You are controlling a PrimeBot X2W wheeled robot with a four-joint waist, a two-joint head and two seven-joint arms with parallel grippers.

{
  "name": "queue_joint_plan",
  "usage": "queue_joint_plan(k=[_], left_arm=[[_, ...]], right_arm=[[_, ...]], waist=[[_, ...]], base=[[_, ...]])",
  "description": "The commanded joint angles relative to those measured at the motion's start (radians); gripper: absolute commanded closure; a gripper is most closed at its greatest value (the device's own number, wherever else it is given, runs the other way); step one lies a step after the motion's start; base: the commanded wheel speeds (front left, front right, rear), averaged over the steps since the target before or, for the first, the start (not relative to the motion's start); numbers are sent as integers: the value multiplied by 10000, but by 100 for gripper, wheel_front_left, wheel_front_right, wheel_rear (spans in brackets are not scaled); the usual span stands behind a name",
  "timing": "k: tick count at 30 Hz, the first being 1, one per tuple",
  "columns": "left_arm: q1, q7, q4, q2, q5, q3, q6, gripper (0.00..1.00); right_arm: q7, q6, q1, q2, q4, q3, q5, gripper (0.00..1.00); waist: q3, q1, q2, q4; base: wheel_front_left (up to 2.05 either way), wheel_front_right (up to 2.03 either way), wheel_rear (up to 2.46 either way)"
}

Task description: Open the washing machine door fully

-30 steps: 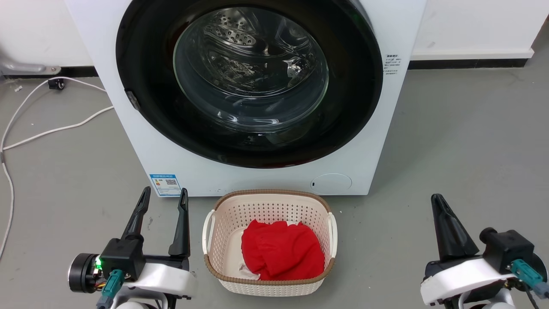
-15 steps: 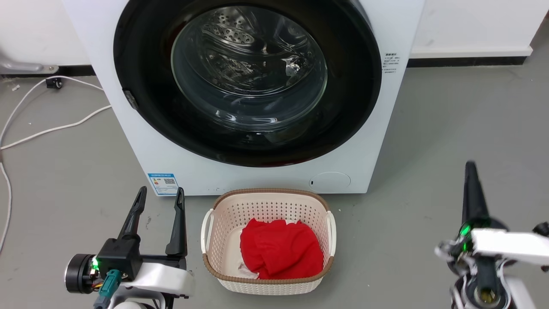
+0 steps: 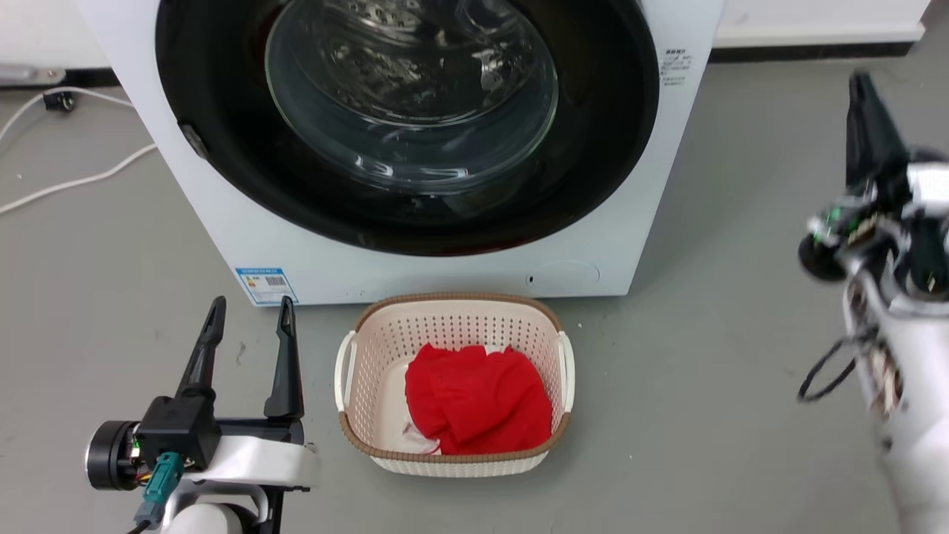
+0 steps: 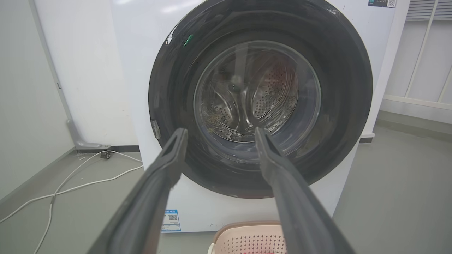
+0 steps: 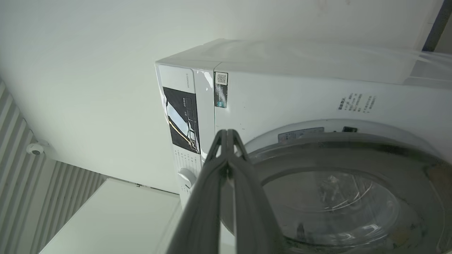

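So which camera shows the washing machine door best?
The left wrist view: the washing machine door shows head-on, nearly its whole disc. The head view crops its top; the right wrist view catches one tilted part.

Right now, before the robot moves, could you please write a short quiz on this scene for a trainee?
1. True or false: the washing machine door is shut.
2. The cloth in the basket is: A blue, B red, C white.
3. Which one has its fingers pressed together, the left tool or the right tool?
Key: 1 false; 2 B; 3 right.
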Motion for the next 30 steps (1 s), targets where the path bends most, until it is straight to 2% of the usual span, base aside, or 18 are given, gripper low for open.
queue_joint_plan(k=[1, 7, 13, 16, 17, 26, 29, 30], left_arm=[[-140, -22, -39, -1, 22, 34, -33, 0], [-542, -22, -323, -2, 53, 118, -139, 0], [-1084, -22, -667, -4, -55, 189, -242, 0], [-1350, -22, -803, -6, -91, 170, -279, 0], [-1646, -22, -907, -10, -131, 117, -298, 0], [-2266, -22, -999, -8, -287, 6, -357, 0], [-2325, -22, -1003, -10, -274, -10, -365, 0], [-2390, -22, -989, -8, -271, -9, -342, 0]], right_arm=[[96, 0, -296, -142, 195, 80, -3, 100], [1475, 0, -3568, -795, 3449, 1368, -268, 100], [2973, 0, -6637, -767, 6377, 2742, -1131, 100], [3541, 0, -7893, -547, 7316, 3180, -1492, 100], [4006, -1, -8593, -476, 7698, 3646, -1949, 100], [4456, 0, -8858, -782, 7732, 4148, -2690, 100], [4610, 0, -8867, -664, 7735, 4073, -2738, 100], [4891, 0, -8905, -443, 7734, 3945, -2635, 100]], waist=[[166, -1, 0, 3], [1007, -1, 0, 132], [2026, -1, 0, 265], [2514, -1, 0, 332], [2969, -1, 0, 422], [3725, -1, 0, 614], [3848, -1, 0, 611], [3898, -1, 0, 582]], base=[[0, 0, 0], [0, 0, 0], [0, 0, 0], [0, 0, 0], [0, 0, 0], [0, 0, 0], [0, 0, 0], [0, 0, 0]])
